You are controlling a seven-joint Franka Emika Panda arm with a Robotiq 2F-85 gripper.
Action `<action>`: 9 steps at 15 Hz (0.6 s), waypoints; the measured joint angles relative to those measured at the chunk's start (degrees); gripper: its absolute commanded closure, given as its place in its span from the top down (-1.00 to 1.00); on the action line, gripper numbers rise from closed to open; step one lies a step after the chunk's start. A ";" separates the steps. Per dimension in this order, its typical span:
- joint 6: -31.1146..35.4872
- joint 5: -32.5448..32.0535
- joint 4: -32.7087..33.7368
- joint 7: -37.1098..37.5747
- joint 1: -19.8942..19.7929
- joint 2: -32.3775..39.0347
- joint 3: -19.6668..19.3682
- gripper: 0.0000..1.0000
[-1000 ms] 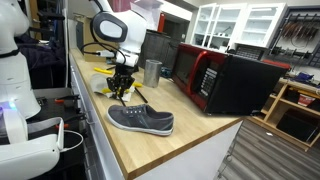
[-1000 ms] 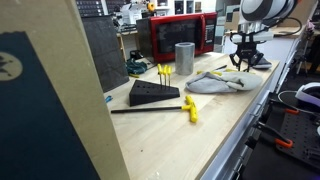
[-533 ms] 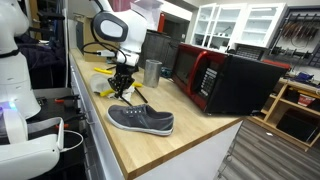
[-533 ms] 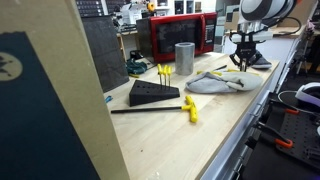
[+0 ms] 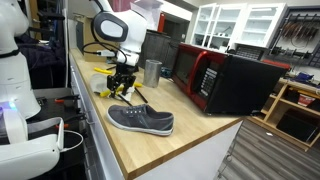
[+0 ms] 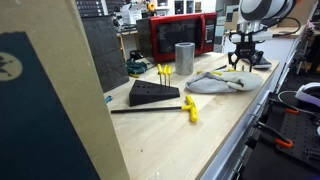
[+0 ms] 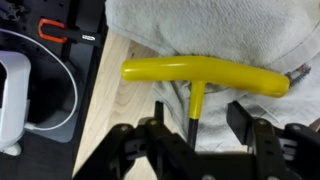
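The gripper (image 7: 197,128) has just spread its jaws, so nothing is clamped now. The yellow T-handle hex key (image 7: 205,75) lies released across the middle of the wrist view, its handle on the grey cloth (image 7: 200,25) at the top and its shaft pointing down between the parted fingers, with bare wooden counter (image 7: 108,110) at left

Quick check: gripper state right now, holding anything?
Gripper: open, holding nothing; its jaws stand on either side of the yellow T-handle tool shaft.
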 measured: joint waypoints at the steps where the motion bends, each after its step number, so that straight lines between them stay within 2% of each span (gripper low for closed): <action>1: 0.00 0.23 0.00 -0.11 0.04 0.00 0.00 0.98; 3: 0.00 0.85 0.02 -0.29 0.16 0.00 0.00 1.00; 4: 0.00 1.41 0.03 -0.50 0.29 0.00 0.00 0.84; 5: 0.00 2.06 0.06 -1.05 0.42 0.02 0.00 0.46; 9: 0.00 3.48 0.33 -1.98 1.05 0.31 0.00 -0.17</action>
